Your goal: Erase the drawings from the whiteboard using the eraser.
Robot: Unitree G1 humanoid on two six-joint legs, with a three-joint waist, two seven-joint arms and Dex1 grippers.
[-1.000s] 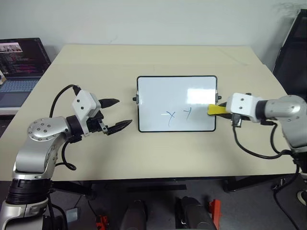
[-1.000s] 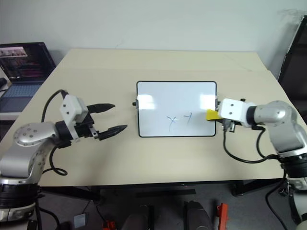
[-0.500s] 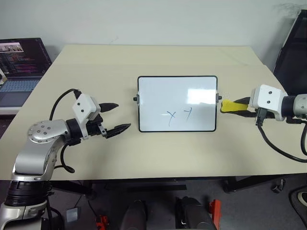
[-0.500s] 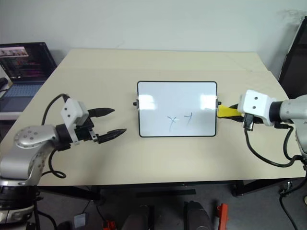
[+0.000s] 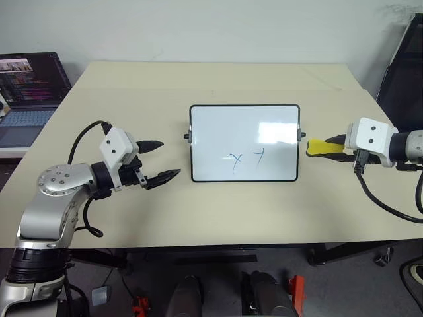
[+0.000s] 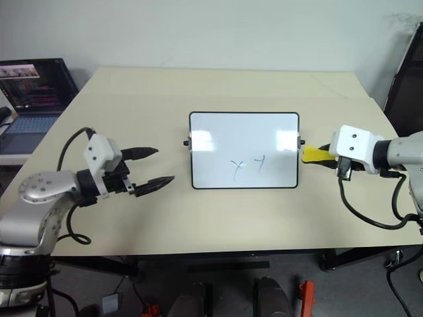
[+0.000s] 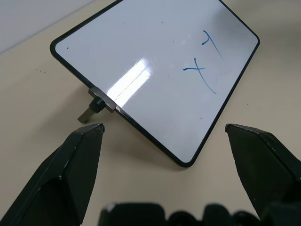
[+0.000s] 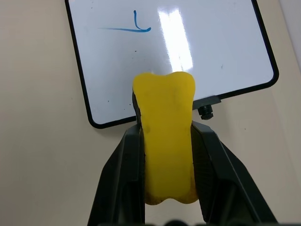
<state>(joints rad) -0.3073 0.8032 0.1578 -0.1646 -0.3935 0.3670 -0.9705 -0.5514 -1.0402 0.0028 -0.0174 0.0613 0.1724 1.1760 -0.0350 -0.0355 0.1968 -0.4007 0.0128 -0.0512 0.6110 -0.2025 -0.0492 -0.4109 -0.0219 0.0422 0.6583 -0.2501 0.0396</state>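
The left gripper [image 5: 160, 160], its black fingers spread wide and empty, waits beside the small glossy whiteboard with thin black frame [image 5: 244, 142]. The board may slide under a wipe, since nothing pins it. The thin blue drawings [image 5: 244, 159] remain. The right gripper [image 5: 335, 146], just beside the board, clamps the waisted bright yellow eraser [image 5: 321, 146].

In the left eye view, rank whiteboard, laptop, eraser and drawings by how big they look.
1. Whiteboard.
2. Laptop, cut off by the picture's edge and farther away, so its rank is unsure.
3. Drawings and eraser look about alike.
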